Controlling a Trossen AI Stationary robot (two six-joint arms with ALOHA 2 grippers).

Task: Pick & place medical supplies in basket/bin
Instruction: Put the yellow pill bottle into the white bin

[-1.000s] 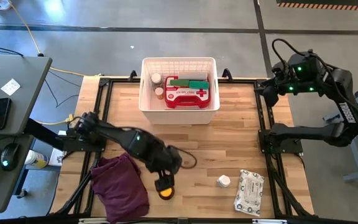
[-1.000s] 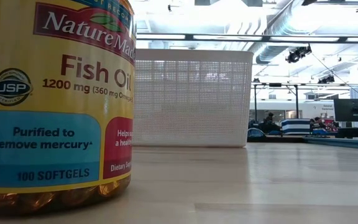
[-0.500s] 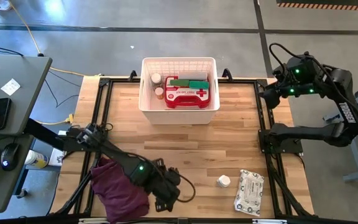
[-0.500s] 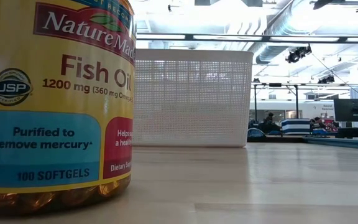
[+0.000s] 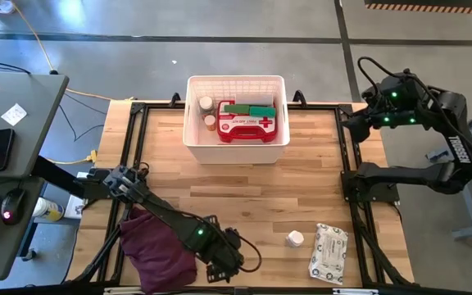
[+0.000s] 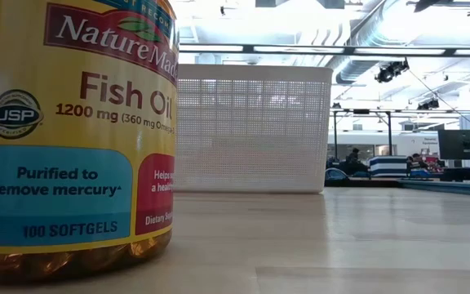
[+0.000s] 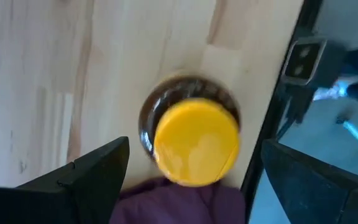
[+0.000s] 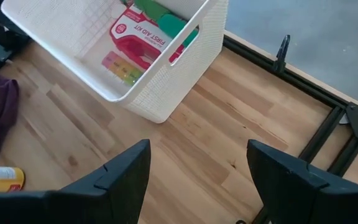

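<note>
The left pincer (image 5: 220, 269) hangs low at the bottom centre of the high view, directly over the fish oil bottle (image 7: 191, 138), which stands upright near the front edge of the wooden surface (image 5: 301, 197). In the left wrist view its two fingers (image 7: 86, 177) stand wide apart on either side of the bottle's yellow cap, touching neither it nor the amber body. The purple cloth (image 5: 158, 246) lies just beside the bottle, at the lower left of the high view.

The white basket (image 5: 193, 123) sits at the upper centre of the high view, holding the red first-aid case (image 5: 248, 127), a green roll (image 5: 248, 109), two small bottles (image 5: 206, 113) and the rainbow pill organiser (image 8: 120, 66). A small white bottle (image 5: 294, 238) and the white wipes pack (image 5: 329, 250) lie at the lower right, just beside each other.

The right pincer (image 8: 197, 177) waits at the upper right, over the surface's far corner, with its fingers apart and nothing between them.

In the low view the fish oil bottle fills the left side, with the basket behind it.
</note>
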